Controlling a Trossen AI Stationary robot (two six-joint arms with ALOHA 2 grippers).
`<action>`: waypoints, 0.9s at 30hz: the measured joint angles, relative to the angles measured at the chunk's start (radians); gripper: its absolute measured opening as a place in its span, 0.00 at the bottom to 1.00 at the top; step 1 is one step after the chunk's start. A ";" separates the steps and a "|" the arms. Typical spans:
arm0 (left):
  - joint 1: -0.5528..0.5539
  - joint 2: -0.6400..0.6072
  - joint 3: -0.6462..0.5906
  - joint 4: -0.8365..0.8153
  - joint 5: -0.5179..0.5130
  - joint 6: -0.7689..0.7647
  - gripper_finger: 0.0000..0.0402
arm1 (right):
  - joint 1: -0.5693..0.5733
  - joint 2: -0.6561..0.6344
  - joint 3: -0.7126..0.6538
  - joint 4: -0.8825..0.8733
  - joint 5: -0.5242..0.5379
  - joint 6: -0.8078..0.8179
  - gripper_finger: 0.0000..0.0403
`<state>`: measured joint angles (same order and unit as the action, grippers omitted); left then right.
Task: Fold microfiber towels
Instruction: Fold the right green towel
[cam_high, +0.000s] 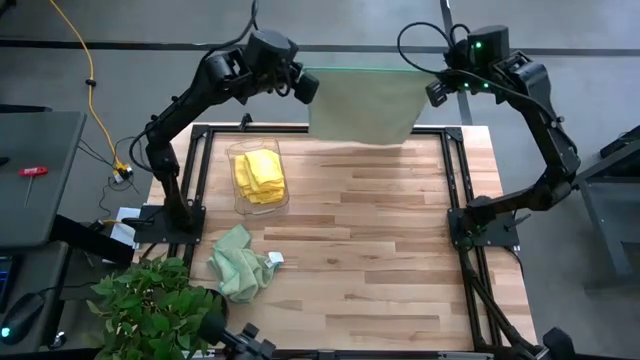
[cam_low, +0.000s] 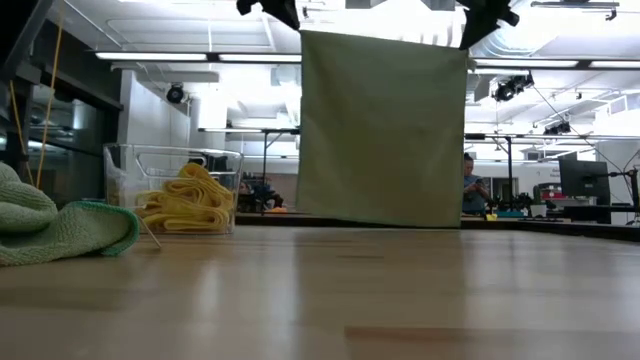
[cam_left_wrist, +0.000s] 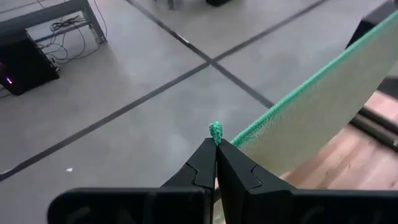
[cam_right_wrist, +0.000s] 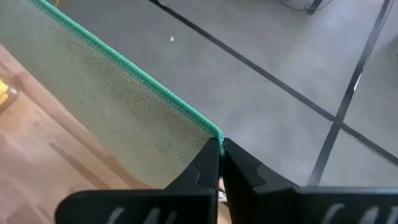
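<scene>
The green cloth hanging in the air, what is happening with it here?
Two robot arms hold a pale green towel stretched between them above the table's far edge. The left gripper and the right gripper are each shut on one top corner, so it hangs flat. Yellow towels lie in a clear bin, and another green towel lies crumpled nearby.

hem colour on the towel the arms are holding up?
Bright green on the pale sage towel, clearest in the right wrist view.
</scene>
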<state>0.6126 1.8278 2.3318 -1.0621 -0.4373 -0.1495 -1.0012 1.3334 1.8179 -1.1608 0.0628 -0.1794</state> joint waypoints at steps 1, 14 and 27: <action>-0.005 0.004 0.000 -0.007 -0.004 0.008 0.00 | 0.000 0.000 0.000 -0.009 0.000 -0.008 0.00; 0.004 0.032 0.000 -0.027 -0.074 0.060 0.00 | -0.002 0.005 -0.001 -0.025 0.002 -0.011 0.00; 0.144 0.033 0.000 -0.005 -0.047 0.144 0.00 | -0.022 0.013 -0.002 0.070 0.157 -0.130 0.00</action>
<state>0.7568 1.8606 2.3314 -1.0672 -0.4842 -0.0055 -1.0229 1.3467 1.8164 -1.0910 0.2195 -0.3093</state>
